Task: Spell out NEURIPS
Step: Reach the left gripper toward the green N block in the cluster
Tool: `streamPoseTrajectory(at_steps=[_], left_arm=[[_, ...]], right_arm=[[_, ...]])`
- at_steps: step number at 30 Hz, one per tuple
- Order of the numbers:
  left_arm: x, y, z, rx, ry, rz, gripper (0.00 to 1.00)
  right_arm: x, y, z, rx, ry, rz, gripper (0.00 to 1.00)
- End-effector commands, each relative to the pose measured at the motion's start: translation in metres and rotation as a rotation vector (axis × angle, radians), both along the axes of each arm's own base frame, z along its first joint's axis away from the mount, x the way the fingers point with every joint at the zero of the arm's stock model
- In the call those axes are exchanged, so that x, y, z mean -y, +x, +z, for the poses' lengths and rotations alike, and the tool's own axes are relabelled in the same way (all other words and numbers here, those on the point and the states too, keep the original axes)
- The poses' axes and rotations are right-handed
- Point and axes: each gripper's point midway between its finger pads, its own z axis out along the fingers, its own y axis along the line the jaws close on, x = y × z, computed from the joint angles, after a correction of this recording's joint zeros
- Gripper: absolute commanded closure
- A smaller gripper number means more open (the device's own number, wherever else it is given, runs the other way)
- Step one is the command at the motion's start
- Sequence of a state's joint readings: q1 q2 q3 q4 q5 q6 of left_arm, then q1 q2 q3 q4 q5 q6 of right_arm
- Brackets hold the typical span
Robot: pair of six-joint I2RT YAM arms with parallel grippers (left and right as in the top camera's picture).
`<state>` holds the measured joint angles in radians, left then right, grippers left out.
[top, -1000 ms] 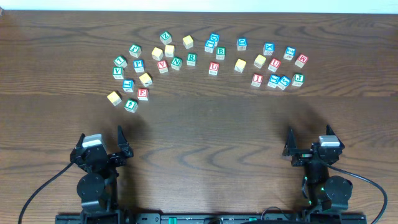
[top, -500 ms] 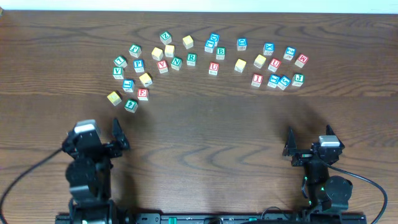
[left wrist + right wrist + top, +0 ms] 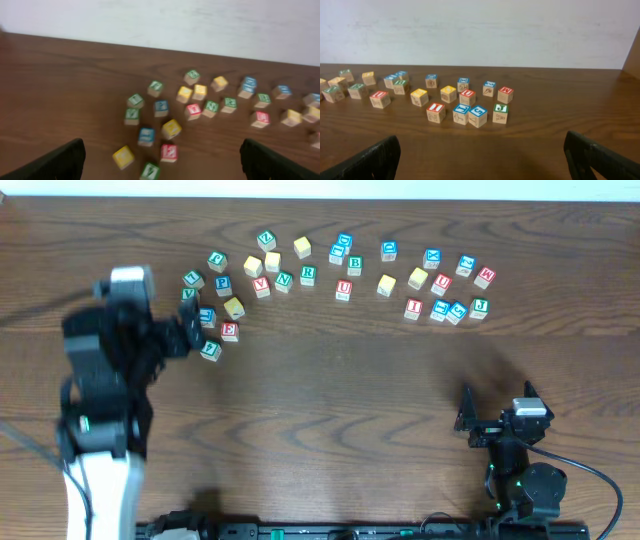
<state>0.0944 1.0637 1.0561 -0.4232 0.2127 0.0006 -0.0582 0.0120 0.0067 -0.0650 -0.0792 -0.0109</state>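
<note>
The letter cubes lie in an arc across the far half of the table. I read a red E (image 3: 229,331), blue P (image 3: 223,284), green N (image 3: 284,279), green R (image 3: 308,274), red U (image 3: 343,290) and red I (image 3: 413,307); several cubes have yellow tops. My left gripper (image 3: 188,332) hovers open over the arc's left end. Its wrist view shows the red E (image 3: 169,152) and a yellow-topped cube (image 3: 123,156) below, between the fingers (image 3: 57,162). My right gripper (image 3: 495,415) rests open near the front right, nothing in it, facing the red I (image 3: 436,112).
Other cubes sit among them: a red V (image 3: 261,285), green B (image 3: 354,265), green J (image 3: 480,306) and a second red U (image 3: 441,283). Bare wood stretches between the cubes and the arm bases. A white wall backs the table's far edge.
The left arm has risen from its rest at the front left and swung forward over the left end of the cubes, now covering one yellow-topped cube from overhead. The right arm has not moved.
</note>
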Motion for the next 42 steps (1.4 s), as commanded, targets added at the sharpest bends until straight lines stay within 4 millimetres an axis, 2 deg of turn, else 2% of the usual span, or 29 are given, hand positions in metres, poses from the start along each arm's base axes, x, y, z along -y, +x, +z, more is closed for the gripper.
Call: streamPoseTrajectory(at_steps=[1,4,7,9,10,13,19,21,22,24,28,32,37,42], left_arm=[[0.022,0.028,0.025,-0.025,-0.023,-0.091,0.02],[0.038,0.051,0.028,-0.092,-0.007,-0.147,0.02],[0.057,0.075,0.023,-0.178,0.012,-0.206,0.03],[0.066,0.090,0.015,-0.232,0.011,-0.225,0.02],[0.073,0.102,0.005,-0.291,0.009,-0.239,0.02],[0.082,0.116,-0.017,-0.385,0.022,-0.276,0.02],[0.094,0.129,-0.074,-0.530,0.053,-0.336,0.02],[0.096,0.130,-0.092,-0.578,0.021,-0.325,0.03],[0.105,0.132,-0.106,-0.605,-0.016,-0.354,0.02],[0.120,0.137,-0.111,-0.573,-0.015,-0.456,0.02],[0.136,0.154,-0.114,-0.508,0.021,-0.489,0.02],[0.140,0.164,-0.124,-0.492,0.144,-0.434,0.02],[0.142,0.169,-0.150,-0.527,0.263,-0.381,0.01],[0.143,0.174,-0.164,-0.537,0.262,-0.382,0.18]], right_arm=[[0.000,0.000,0.000,0.001,0.010,-0.001,0.01],[0.000,0.000,0.000,0.001,0.010,-0.001,0.01],[0.000,0.000,0.000,0.001,0.010,-0.001,0.01],[0.000,0.000,0.000,0.001,0.010,-0.001,0.01],[0.000,0.000,0.000,0.001,0.010,-0.001,0.01],[0.000,0.000,0.000,0.001,0.010,-0.001,0.01],[0.000,0.000,0.000,0.001,0.010,-0.001,0.01],[0.000,0.000,0.000,0.001,0.010,-0.001,0.01],[0.000,0.000,0.000,0.001,0.010,-0.001,0.01],[0.000,0.000,0.000,0.001,0.010,-0.001,0.01],[0.000,0.000,0.000,0.001,0.010,-0.001,0.01],[0.000,0.000,0.000,0.001,0.010,-0.001,0.01],[0.000,0.000,0.000,0.001,0.010,-0.001,0.01],[0.000,0.000,0.000,0.001,0.010,-0.001,0.01]])
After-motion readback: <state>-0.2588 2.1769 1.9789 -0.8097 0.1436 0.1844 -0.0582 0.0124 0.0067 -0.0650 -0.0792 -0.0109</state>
